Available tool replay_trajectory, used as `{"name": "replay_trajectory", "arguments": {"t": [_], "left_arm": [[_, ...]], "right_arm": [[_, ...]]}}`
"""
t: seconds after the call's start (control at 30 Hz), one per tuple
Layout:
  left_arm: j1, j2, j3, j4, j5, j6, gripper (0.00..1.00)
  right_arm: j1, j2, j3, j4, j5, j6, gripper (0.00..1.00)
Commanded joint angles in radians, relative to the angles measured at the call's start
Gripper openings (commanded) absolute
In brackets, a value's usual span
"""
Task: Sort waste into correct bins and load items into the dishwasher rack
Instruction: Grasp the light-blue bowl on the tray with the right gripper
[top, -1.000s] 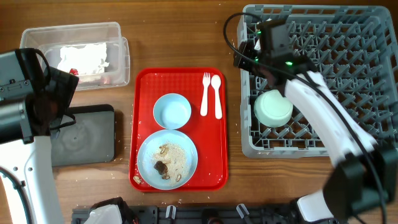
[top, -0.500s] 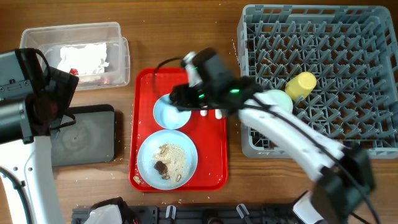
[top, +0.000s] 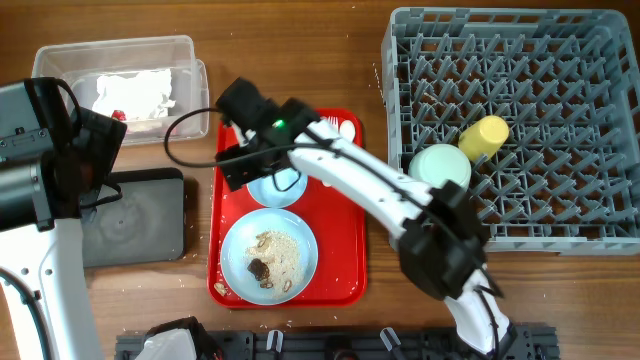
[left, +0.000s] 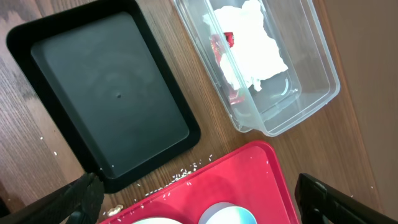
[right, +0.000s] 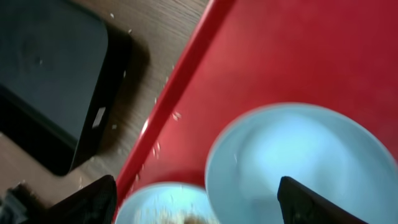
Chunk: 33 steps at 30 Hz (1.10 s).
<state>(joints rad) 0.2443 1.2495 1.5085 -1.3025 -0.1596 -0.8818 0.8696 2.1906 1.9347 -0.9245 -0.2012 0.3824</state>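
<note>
My right gripper (top: 268, 165) is open and empty, low over the light blue bowl (top: 280, 185) on the red tray; its fingers (right: 196, 193) straddle the bowl's rim. The light blue plate (top: 268, 255) in front of it holds beige crumbs and brown scraps. The white spoon (top: 348, 128) shows by the arm; the fork is mostly hidden. The yellow cup (top: 482, 137) and mint green bowl (top: 438, 165) lie in the grey dishwasher rack (top: 560, 60). The white wrapper (top: 135, 92) lies in the clear tub (top: 60, 60). My left gripper (left: 202, 208) is open and empty above the black tray (left: 106, 99).
The red tray (top: 340, 270) sits mid-table, between the black tray (top: 140, 215) and the rack. Rice-like crumbs lie on the wood by the red tray's left edge (left: 186, 171). My right arm stretches across the red tray from the front right.
My right arm has swung left from the rack to the red tray, leaving the yellow cup in the rack. It now hovers over the light blue bowl. The left arm has not moved.
</note>
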Motion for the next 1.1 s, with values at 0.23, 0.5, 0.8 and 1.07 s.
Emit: {"name": "replay_trajectory", "arguments": {"t": [0.23, 0.5, 0.8, 1.07], "left_arm": [[0.005, -0.006, 0.003, 0.000, -0.013, -0.017, 1.00], [0.005, -0.006, 0.003, 0.000, -0.013, -0.017, 1.00], [0.005, -0.006, 0.003, 0.000, -0.013, -0.017, 1.00], [0.005, -0.006, 0.003, 0.000, -0.013, -0.017, 1.00]], "right_arm": [[0.044, 0.046, -0.069, 0.102, 0.211, 0.175, 0.61], [0.080, 0.047, -0.148, 0.163, 0.246, 0.207, 0.57], [0.119, 0.047, -0.190, 0.188, 0.378, 0.279, 0.46], [0.120, 0.047, -0.189, 0.188, 0.358, 0.274, 0.12]]}}
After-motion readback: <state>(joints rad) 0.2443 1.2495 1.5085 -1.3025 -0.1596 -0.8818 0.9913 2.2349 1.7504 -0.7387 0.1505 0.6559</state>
